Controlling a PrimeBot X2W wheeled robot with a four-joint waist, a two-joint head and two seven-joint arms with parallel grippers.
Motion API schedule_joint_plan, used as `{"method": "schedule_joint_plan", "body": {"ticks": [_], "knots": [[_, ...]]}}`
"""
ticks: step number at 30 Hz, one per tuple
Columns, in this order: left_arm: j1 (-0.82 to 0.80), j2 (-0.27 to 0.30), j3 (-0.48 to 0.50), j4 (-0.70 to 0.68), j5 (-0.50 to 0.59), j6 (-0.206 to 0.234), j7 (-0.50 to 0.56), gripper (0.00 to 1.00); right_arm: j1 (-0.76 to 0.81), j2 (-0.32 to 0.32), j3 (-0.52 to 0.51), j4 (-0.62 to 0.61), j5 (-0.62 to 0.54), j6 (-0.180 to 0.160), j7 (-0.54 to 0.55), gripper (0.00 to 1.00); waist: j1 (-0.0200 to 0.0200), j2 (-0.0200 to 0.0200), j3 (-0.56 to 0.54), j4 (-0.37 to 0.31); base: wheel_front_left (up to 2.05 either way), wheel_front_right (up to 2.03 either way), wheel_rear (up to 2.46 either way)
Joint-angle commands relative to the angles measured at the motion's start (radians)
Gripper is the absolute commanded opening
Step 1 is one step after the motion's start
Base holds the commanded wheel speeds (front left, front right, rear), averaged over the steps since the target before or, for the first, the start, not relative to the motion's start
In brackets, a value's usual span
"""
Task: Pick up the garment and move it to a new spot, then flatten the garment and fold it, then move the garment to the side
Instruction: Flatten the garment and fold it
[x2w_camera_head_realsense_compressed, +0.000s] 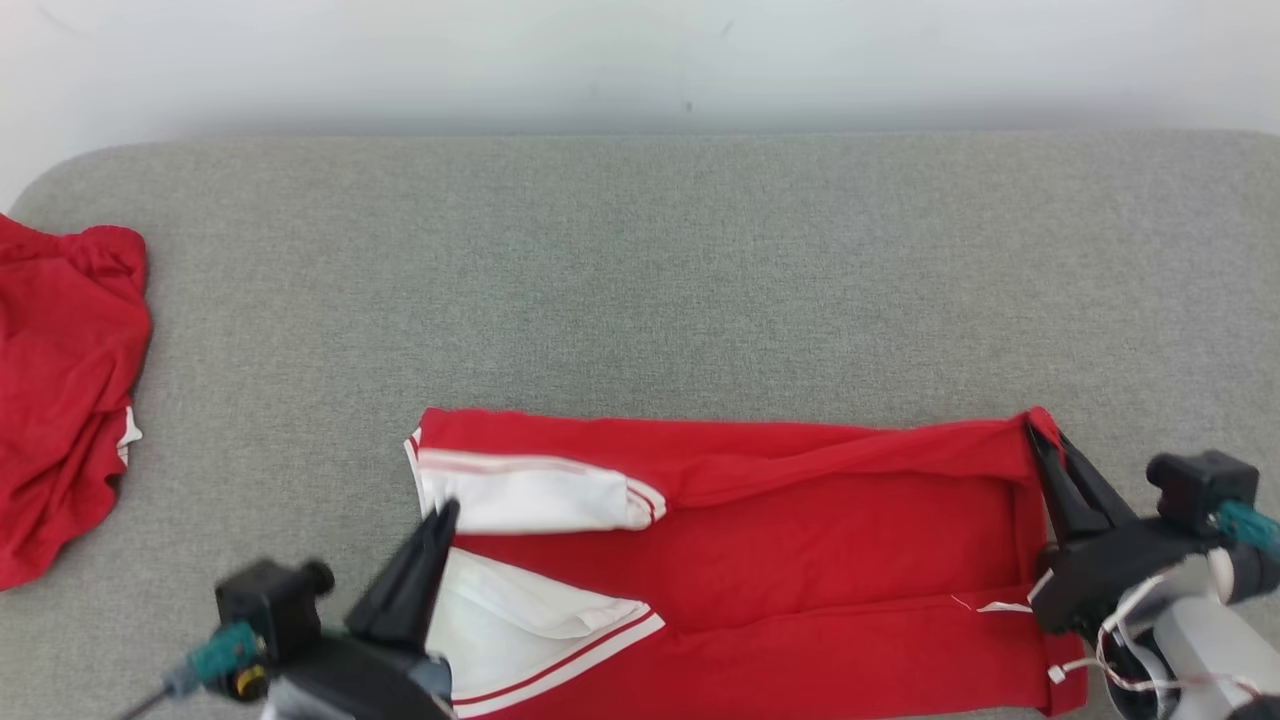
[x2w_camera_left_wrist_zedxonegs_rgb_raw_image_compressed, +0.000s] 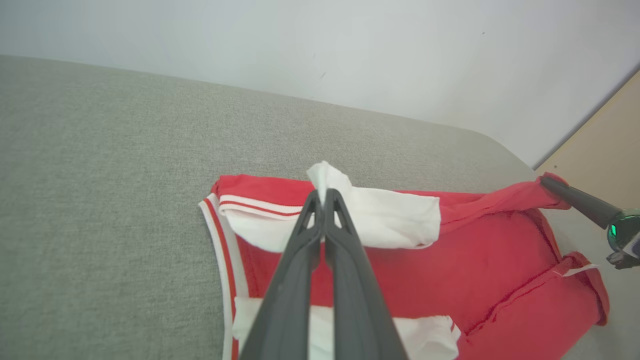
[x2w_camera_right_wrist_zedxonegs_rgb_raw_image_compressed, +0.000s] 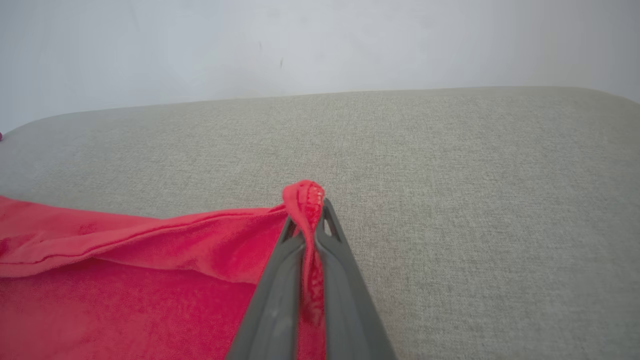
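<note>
Surface: a grey fabric-covered surface (x2w_camera_head_realsense_compressed: 640, 280) is seen before a pale wall (x2w_camera_head_realsense_compressed: 640, 60).
Garment: a red garment (x2w_camera_head_realsense_compressed: 820, 540) with white sleeves is spread near the front edge, centre to right.
Left gripper: the left gripper (x2w_camera_left_wrist_zedxonegs_rgb_raw_image_compressed: 324, 192) is closed on a pinch of the white sleeve (x2w_camera_left_wrist_zedxonegs_rgb_raw_image_compressed: 395, 215).
Right gripper: the right gripper (x2w_camera_right_wrist_zedxonegs_rgb_raw_image_compressed: 307, 210) is clamped on the garment's red corner (x2w_camera_right_wrist_zedxonegs_rgb_raw_image_compressed: 302, 195).
Other cloth: a second red cloth (x2w_camera_head_realsense_compressed: 60, 380) is laid at the far left, well apart.

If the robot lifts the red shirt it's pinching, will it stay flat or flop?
Probably floppy: the red shirt bunches where the right gripper pinches it. It would likely sag between that and the left gripper.
</note>
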Motion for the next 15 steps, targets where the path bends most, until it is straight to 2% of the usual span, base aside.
{"method": "schedule_joint_plan", "body": {"ticks": [1, 8, 9, 10, 11, 12, 15], "knots": [[0.021, -0.007, 0.006, -0.002, 0.017, -0.005, -0.003, 0.00, 0.021, -0.003, -0.009, -0.012, -0.009, -0.003, -0.004, 0.00, 0.0003, 0.0002, -0.007, 0.005, 0.00, 0.00, 0.00], [0.147, -0.061, 0.078, 0.003, 0.065, -0.022, -0.003, 0.00, 0.181, 0.024, -0.125, -0.120, -0.044, -0.003, 0.005, 0.00, 0.0003, 0.0002, -0.014, 0.004, 0.00, 0.00, 0.00], [0.155, -0.067, 0.089, 0.010, 0.076, -0.019, -0.003, 0.00, 0.200, 0.029, -0.127, -0.134, -0.043, -0.003, 0.011, 0.29, 0.0003, 0.0002, -0.015, 0.003, 0.00, 0.00, 0.00], [0.161, -0.075, 0.102, 0.016, 0.087, -0.017, -0.003, 0.00, 0.214, 0.029, -0.133, -0.148, -0.047, -0.003, 0.011, 0.66, 0.0003, 0.0002, -0.016, 0.002, 0.00, 0.00, 0.00], [0.169, -0.085, 0.114, 0.022, 0.096, -0.016, -0.003, 0.49, 0.227, 0.030, -0.134, -0.161, -0.049, -0.003, 0.014, 1.00, 0.0003, 0.0002, -0.018, 0.001, 0.00, 0.00, 0.00], [0.179, -0.096, 0.132, 0.028, 0.104, -0.015, -0.003, 1.00, 0.242, 0.033, -0.136, -0.178, -0.047, -0.003, 0.017, 1.00, 0.0003, 0.0002, -0.020, 0.000, 0.00, 0.00, 0.00], [0.206, -0.128, 0.198, 0.027, 0.137, -0.019, -0.003, 1.00, 0.279, 0.031, -0.156, -0.221, -0.030, -0.003, 0.014, 1.00, 0.0003, 0.0002, -0.026, -0.004, 0.00, 0.00, 0.00]]}}
